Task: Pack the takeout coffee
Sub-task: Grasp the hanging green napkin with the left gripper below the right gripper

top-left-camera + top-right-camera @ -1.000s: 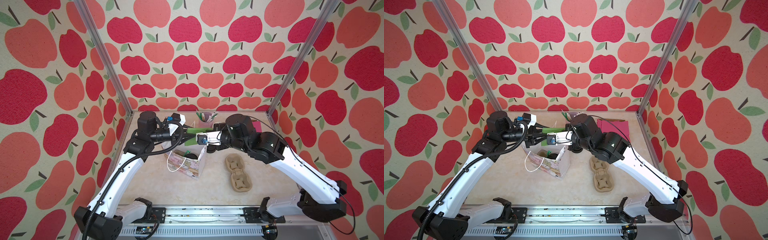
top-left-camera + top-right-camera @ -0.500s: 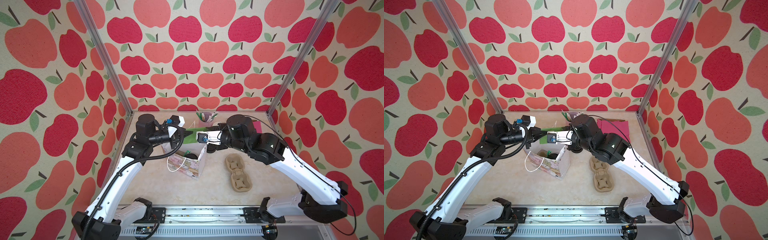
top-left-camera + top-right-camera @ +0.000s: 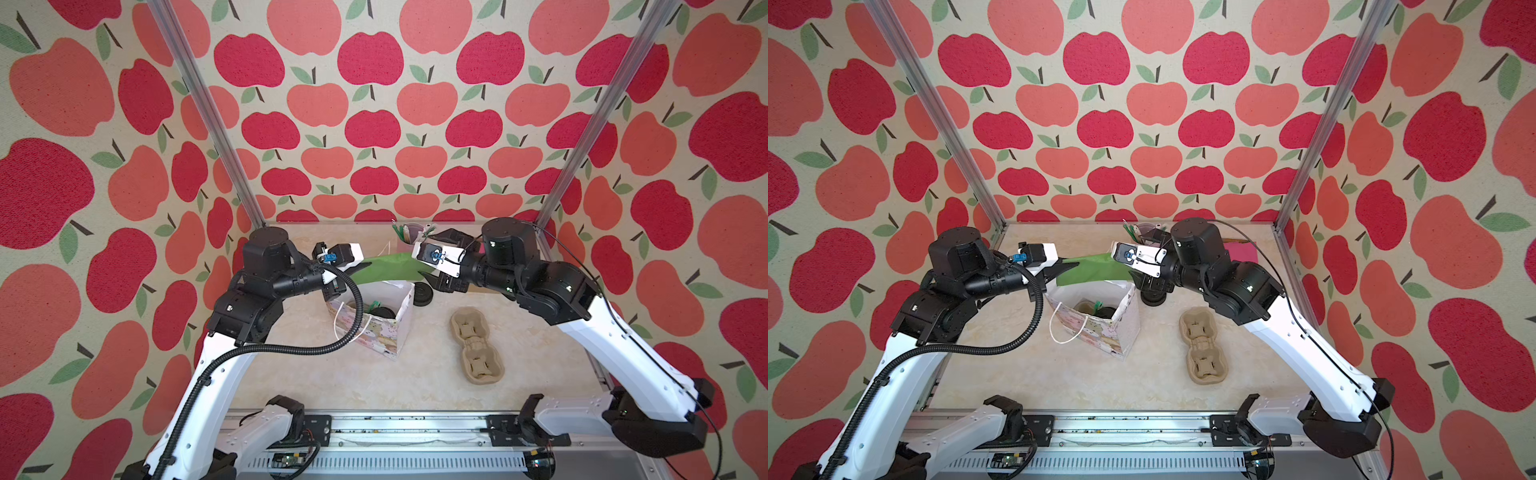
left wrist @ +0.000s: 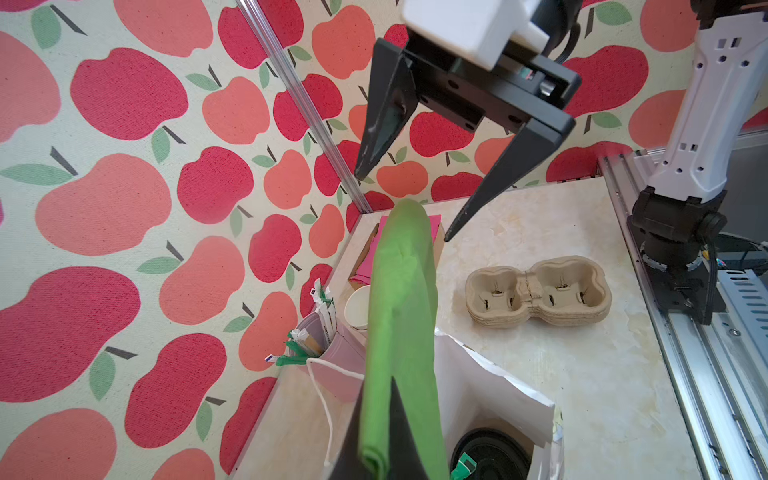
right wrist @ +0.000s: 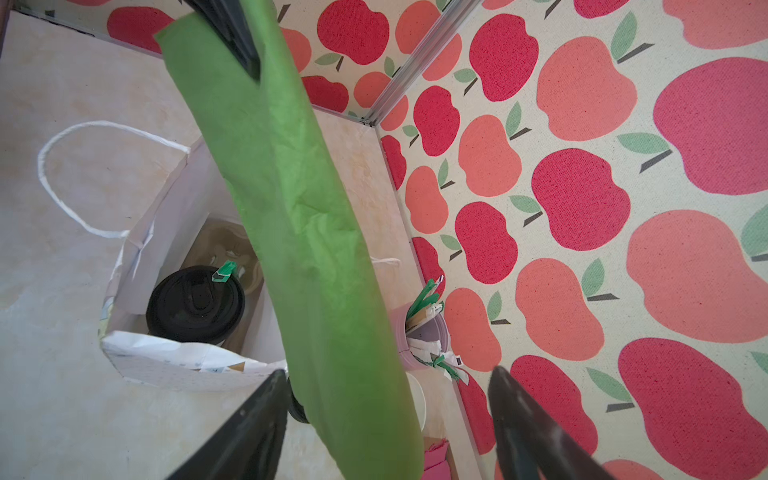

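The takeout coffee [image 5: 195, 301] shows only its black sip lid. It stands inside the white paper bag [image 5: 178, 361], and the lid is visible in both top views [image 3: 382, 311] [image 3: 1106, 311] and in the left wrist view [image 4: 490, 455]. A long green paper sheet [image 3: 386, 268] [image 4: 403, 311] [image 5: 299, 208] hangs over the bag's mouth. My left gripper [image 4: 386, 415] [image 3: 353, 270] is shut on one end of it. My right gripper [image 5: 386, 374] [image 4: 403, 208] stands open around the sheet's other end, and neither finger presses it.
A tan pulp cup carrier [image 3: 476, 347] [image 4: 536, 291] lies to the right of the bag. At the back stand a pink holder of stirrers [image 4: 332, 345], an open white cup [image 4: 357, 307] and a pink napkin stack [image 3: 1239, 251]. A black round thing [image 3: 422, 293] sits beside the bag.
My right gripper has opened and let go of the green sheet. My left gripper has shut on the sheet's other end. Both arms have moved apart.
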`<state>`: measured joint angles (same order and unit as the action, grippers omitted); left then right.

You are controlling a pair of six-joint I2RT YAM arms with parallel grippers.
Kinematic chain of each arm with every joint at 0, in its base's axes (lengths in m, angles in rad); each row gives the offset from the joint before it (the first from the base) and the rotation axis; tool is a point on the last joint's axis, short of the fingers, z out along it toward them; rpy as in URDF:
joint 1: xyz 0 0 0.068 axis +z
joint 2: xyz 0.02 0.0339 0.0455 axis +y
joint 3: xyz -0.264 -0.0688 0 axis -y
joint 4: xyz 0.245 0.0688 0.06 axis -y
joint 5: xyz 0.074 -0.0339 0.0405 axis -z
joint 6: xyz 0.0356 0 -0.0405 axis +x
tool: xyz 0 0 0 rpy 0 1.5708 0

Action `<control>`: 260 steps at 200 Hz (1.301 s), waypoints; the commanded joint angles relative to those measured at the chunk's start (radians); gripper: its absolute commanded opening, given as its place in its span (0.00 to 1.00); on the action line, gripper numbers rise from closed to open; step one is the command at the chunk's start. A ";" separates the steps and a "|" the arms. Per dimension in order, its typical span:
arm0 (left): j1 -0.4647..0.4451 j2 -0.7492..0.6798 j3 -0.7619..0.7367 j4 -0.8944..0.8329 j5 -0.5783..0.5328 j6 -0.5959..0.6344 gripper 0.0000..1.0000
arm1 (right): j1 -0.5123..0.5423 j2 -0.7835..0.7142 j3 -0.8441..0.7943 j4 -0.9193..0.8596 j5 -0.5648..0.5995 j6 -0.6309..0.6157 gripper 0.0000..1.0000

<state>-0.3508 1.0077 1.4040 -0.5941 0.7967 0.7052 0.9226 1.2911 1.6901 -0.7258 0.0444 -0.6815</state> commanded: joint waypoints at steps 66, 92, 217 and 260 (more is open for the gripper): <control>-0.004 -0.030 0.023 -0.109 -0.006 0.100 0.00 | -0.111 0.049 0.043 -0.103 -0.263 0.107 0.53; -0.004 -0.032 0.018 -0.101 -0.014 0.109 0.00 | -0.114 0.075 0.060 -0.145 -0.302 0.114 0.49; -0.004 -0.052 0.019 -0.125 -0.123 0.189 0.00 | -0.126 0.154 0.086 -0.169 -0.325 0.091 0.00; -0.003 -0.054 0.028 -0.160 -0.160 0.225 0.00 | -0.127 0.158 0.080 -0.129 -0.342 0.108 0.21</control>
<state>-0.3542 0.9684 1.4117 -0.7124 0.6754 0.8867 0.8036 1.4464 1.7615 -0.8730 -0.2897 -0.5816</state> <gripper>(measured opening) 0.050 0.136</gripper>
